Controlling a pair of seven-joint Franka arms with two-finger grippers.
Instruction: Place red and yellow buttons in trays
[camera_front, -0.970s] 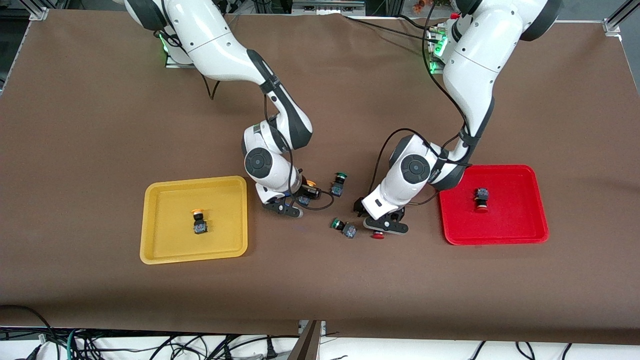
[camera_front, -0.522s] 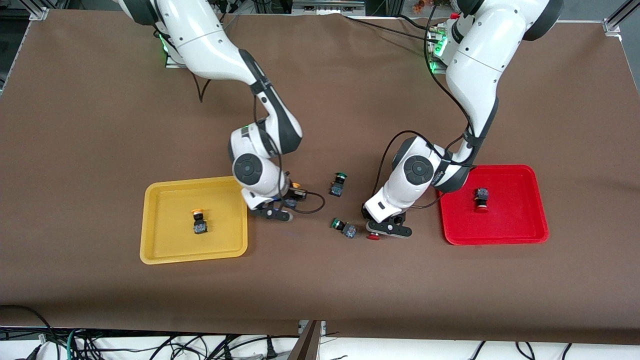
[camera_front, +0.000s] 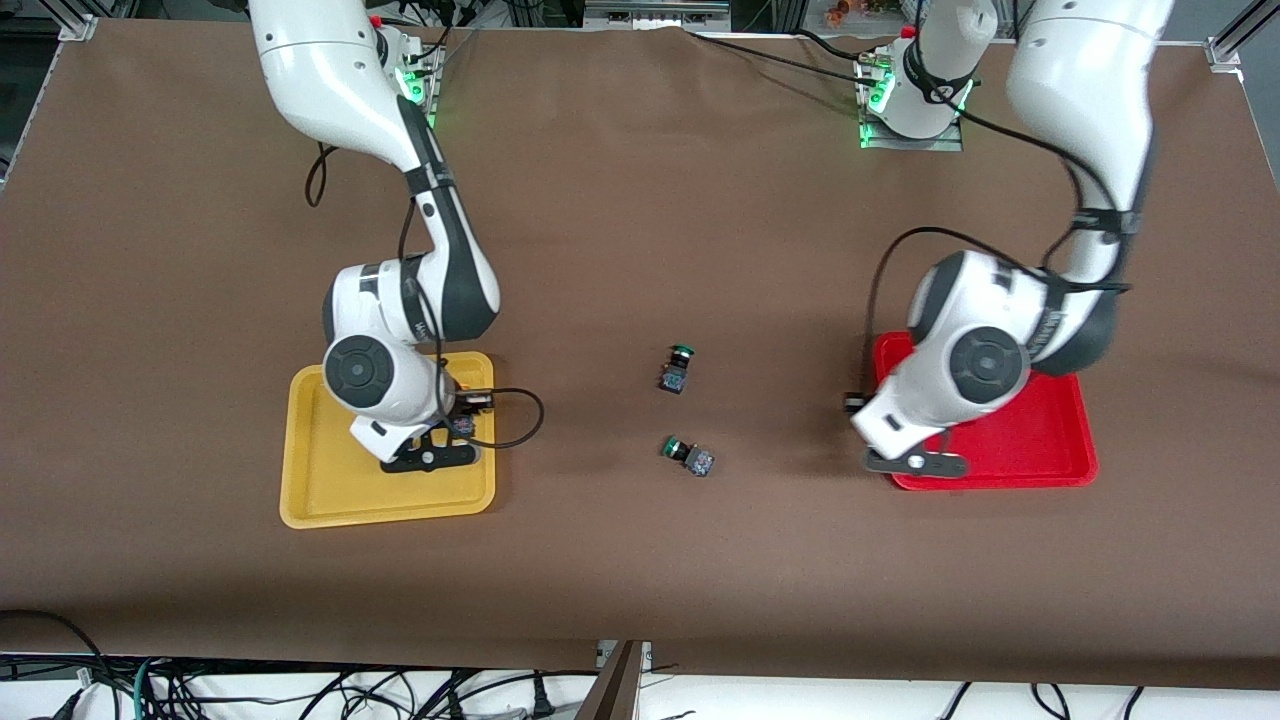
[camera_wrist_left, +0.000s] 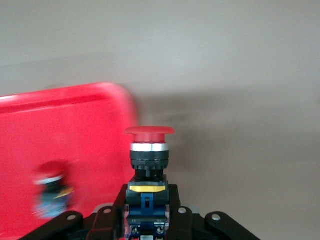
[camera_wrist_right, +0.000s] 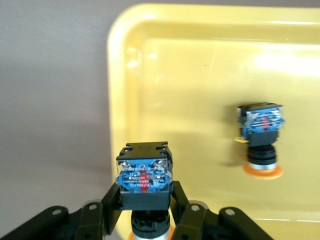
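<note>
— Gripping a red button (camera_wrist_left: 149, 131) by its blocky body, the left tool (camera_wrist_left: 145, 220) hangs over the red tray's (camera_front: 1060, 440) rim; the right tool (camera_wrist_right: 145, 210) pinches a yellow button (camera_wrist_right: 144, 175) over the yellow tray (camera_front: 330, 500).

— Handling?

— Likely light, rigid, hard plastic; flat body sides grip best. One of each colour already lies in its tray.

— Markings?

— Body label unreadable.

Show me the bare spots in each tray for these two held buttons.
Yellow tray: bare around its lone button, under the right gripper. Red tray: bare apart from its one button, beside the left gripper. Neither is crowded.
</note>
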